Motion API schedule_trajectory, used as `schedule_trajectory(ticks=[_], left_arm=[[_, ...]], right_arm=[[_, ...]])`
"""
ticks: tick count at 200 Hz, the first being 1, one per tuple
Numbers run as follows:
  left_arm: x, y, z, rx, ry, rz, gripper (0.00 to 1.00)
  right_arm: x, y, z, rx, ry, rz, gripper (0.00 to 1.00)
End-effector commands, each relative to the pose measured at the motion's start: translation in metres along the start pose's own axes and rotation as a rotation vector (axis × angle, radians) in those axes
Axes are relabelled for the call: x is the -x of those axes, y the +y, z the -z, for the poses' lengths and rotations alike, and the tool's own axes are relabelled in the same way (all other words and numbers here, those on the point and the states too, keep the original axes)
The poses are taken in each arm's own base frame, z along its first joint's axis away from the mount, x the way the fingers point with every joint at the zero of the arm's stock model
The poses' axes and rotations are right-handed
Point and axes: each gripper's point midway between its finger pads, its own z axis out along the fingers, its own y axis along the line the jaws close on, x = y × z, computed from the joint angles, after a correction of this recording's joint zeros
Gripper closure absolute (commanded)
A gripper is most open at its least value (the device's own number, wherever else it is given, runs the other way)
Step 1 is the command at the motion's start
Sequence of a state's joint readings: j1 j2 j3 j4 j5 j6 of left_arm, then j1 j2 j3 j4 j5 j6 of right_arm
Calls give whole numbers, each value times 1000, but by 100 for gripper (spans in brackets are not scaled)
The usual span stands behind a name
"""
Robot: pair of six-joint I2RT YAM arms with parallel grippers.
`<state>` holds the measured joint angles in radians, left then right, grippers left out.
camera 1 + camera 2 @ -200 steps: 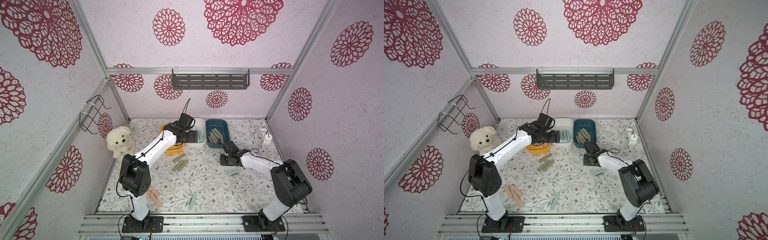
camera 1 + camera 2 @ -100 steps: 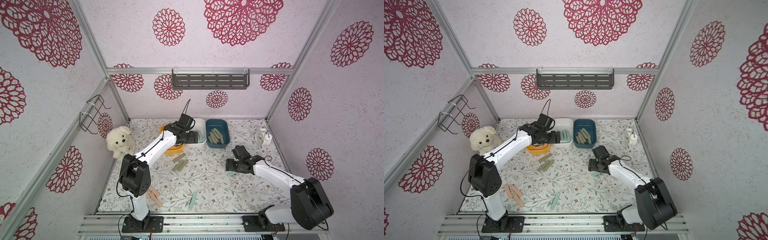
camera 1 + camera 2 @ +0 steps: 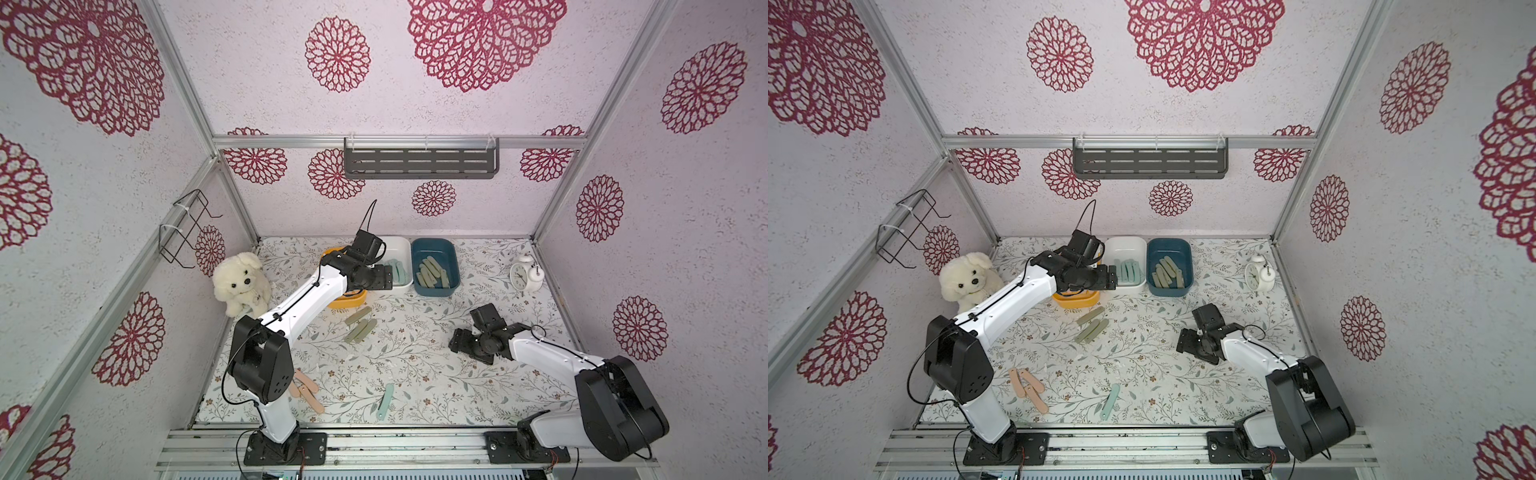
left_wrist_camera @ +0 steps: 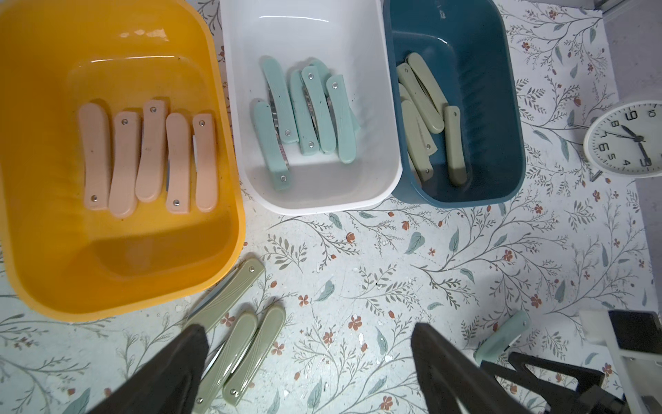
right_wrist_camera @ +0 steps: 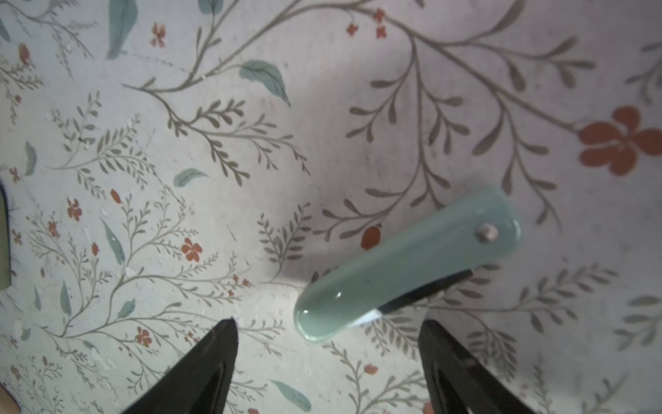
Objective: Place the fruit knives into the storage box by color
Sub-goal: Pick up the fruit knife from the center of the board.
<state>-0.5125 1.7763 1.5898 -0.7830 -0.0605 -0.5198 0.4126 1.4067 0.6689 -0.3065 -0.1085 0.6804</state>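
Top view, read left to right: a plush dog (image 3: 243,286) is propped against the left wall of a floral-covered table (image 3: 415,374). Three peach fruit knives (image 3: 308,388) are seen lying near the left arm's base, unsorted. The left arm is stretched across the yellow storage box (image 3: 348,300), so that box is mostly hidden in both top views. The left tool (image 3: 386,277) is held at the near rim of the white storage box (image 3: 400,243), fingers spread and empty. Three sage fruit knives (image 3: 359,328) are laid side by side just in front of the yellow box. One mint fruit knife (image 3: 386,401) is set apart near the front edge. The blue storage box (image 3: 434,291) is placed just beside the white one. Further right, the right tool (image 3: 457,343) is held low over the table, well apart from an alarm clock (image 3: 524,275).

What is concealed there is revealed by the wrist views. From the left wrist, the sorting is made plain: five peach knives are laid in the yellow box, mint ones in the white, sage ones in the blue. From the right wrist, a second mint fruit knife (image 5: 404,265) is seen flat on the table. Its rounded end lies at the gap between the right tool's spread fingers (image 5: 207,355), not pinched. That placement is judged to be the set-up for a grasp, with the white box as the destination.
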Motion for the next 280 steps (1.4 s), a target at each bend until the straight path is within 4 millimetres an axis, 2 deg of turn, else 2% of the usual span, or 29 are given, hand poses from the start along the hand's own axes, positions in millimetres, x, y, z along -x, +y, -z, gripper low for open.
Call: schedule_trajectory(ticks=[1,29,61,115,136,199,280], left_arm=[[4,4,1,-3,-22,-3,6],[3,5,1,-5,-26,1,6],[2,6,-1,-3,-24,5,6],[3,5,1,-9,-30,10,6],[3,6,2,-8,-33,10,6],[5,6,6,-9,-43,7,6],[5,10,10,-5,-49,9,6]], right_arm=[[4,-7,-13,-51,15,15,17],[13,-6,-19,-84,9,50,21],[15,-10,-22,-148,2,107,25],[22,-7,-37,-196,17,171,32],[20,-6,-39,-211,18,194,39],[7,-24,-46,-293,63,218,59],[22,-6,-36,-248,34,207,73]])
